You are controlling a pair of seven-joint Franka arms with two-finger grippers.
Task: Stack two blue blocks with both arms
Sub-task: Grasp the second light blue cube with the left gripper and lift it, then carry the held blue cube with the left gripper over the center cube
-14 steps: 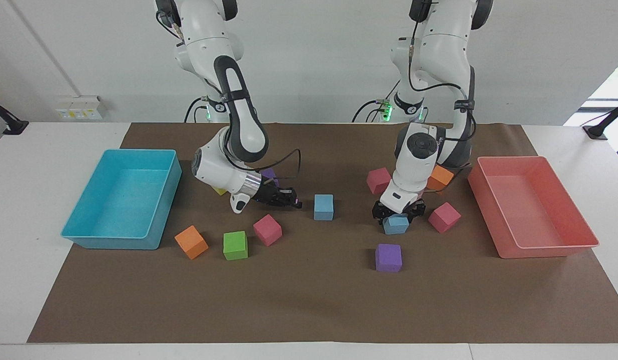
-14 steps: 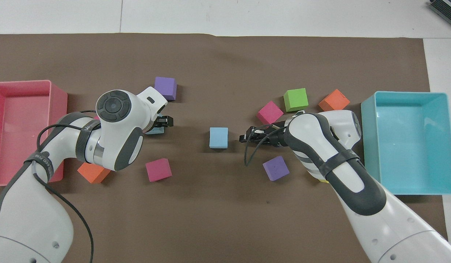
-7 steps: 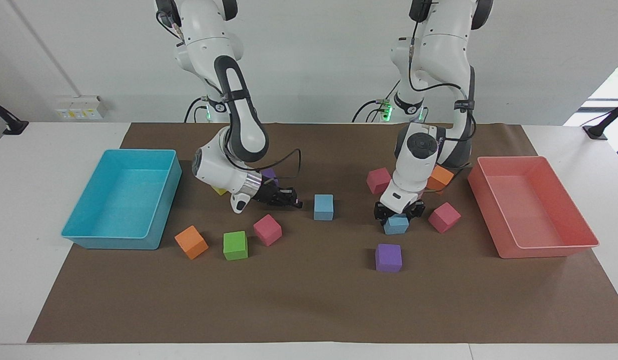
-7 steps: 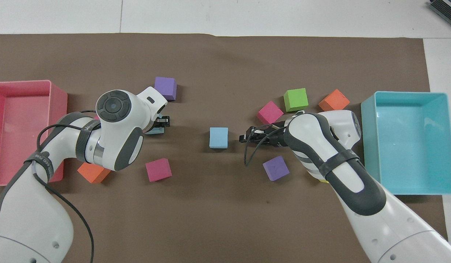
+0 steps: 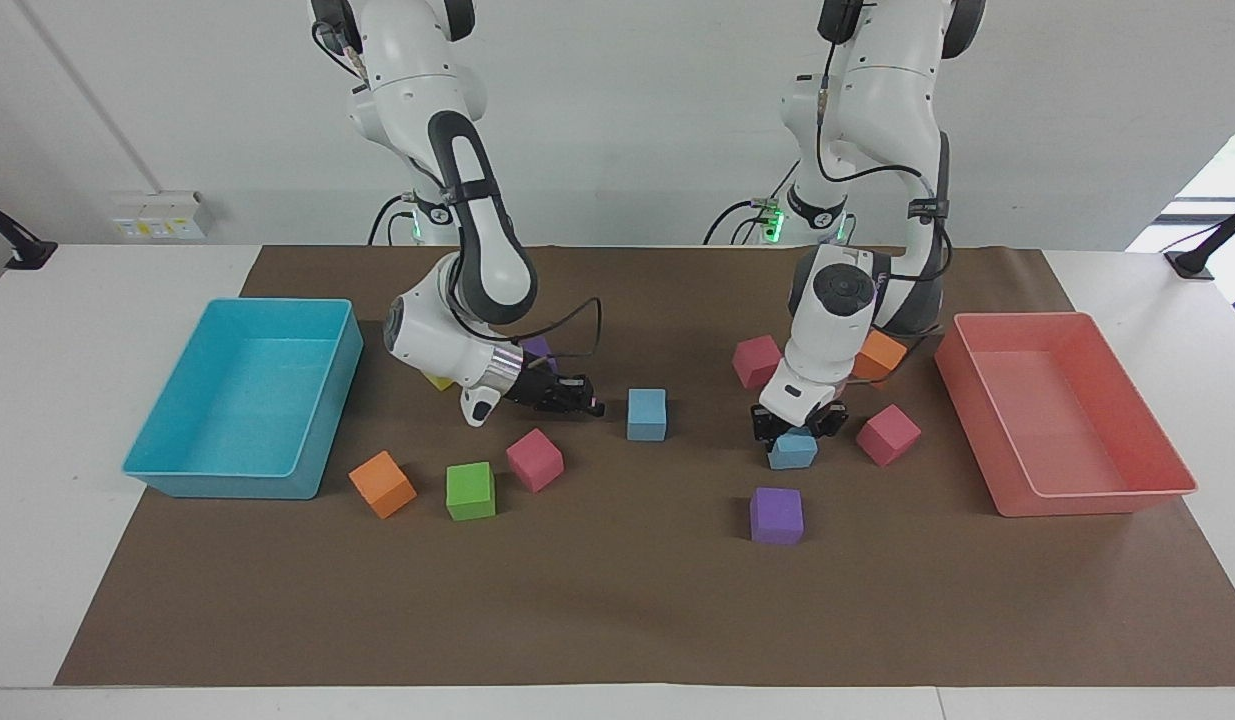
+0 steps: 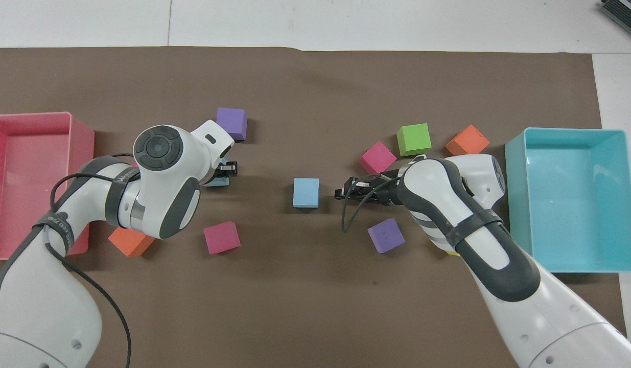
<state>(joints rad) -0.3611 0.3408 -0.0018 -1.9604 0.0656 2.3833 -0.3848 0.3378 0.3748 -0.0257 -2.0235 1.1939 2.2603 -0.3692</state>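
Now: left gripper (image 5: 794, 432) down on blue block (image 5: 792, 451), fingers clamped on its top edges; block resting on brown mat (image 5: 617, 610), toward left arm's end of table. Block a cube, so no long axis; faces turned slightly off square to mat edge. In overhead view mostly hidden under left wrist, only a sliver showing (image 6: 216, 181).

Second blue block (image 5: 646, 414) free near mat centre, flat on one face, edges square to mat edge, nothing touching it.

Right gripper (image 5: 589, 405) low over mat just beside second blue block, toward right arm's end; fingers together, holding nothing, pointing sideways at block, apart from it.

Nearby: purple cube (image 5: 776, 515) farther from robots than held block; pink cube (image 5: 887, 434) beside it toward red tray (image 5: 1097, 492). Green cube (image 5: 470, 490), orange cube (image 5: 382, 483) and another pink cube (image 5: 534, 459) toward teal tray (image 5: 227, 480).
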